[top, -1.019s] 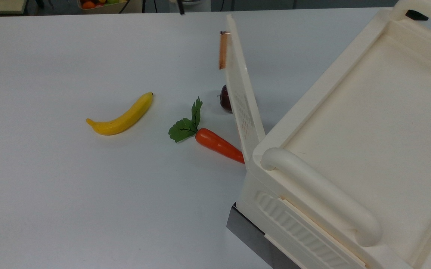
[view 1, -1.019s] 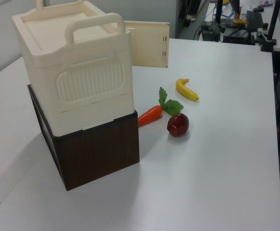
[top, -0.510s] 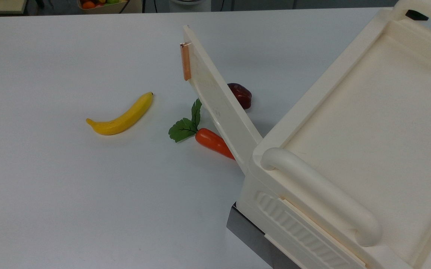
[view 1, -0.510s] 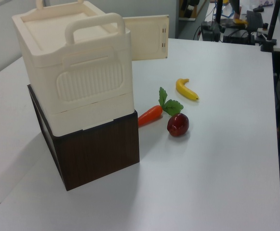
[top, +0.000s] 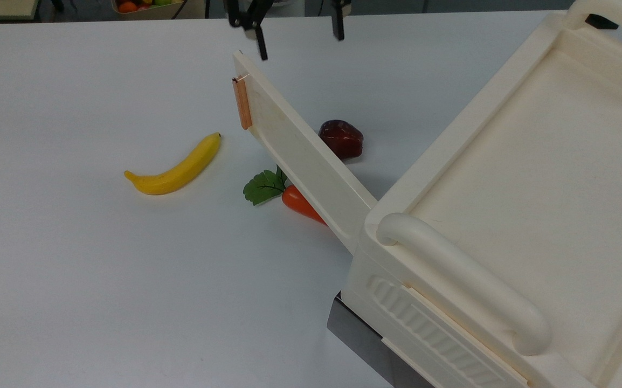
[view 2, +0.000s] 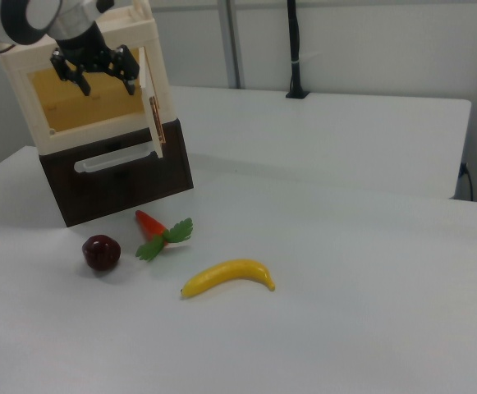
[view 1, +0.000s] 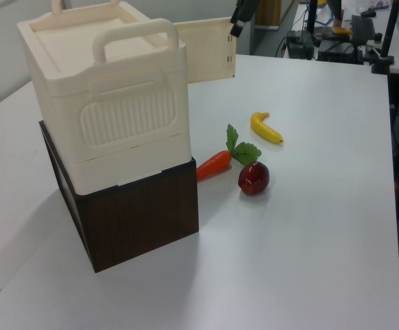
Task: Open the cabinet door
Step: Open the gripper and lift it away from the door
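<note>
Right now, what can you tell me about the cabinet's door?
The cabinet door is a flat cream panel that looks like plastic, with a small copper-coloured strip at its free edge. It is hinged to the big cream cabinet and stands swung wide open. In the top view it hangs over the carrot. The gripper hovers open near its free edge, not holding it.

Cream cabinet door (top: pixel 300 156) swung wide open, upright, copper strip at free edge.

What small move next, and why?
Probably back the gripper away and stop. The door already stands wide open, swung clear of the cabinet, whose inside shows in the right view. The fingers are spread, gripping nothing, so more pushing seems needless.
</note>
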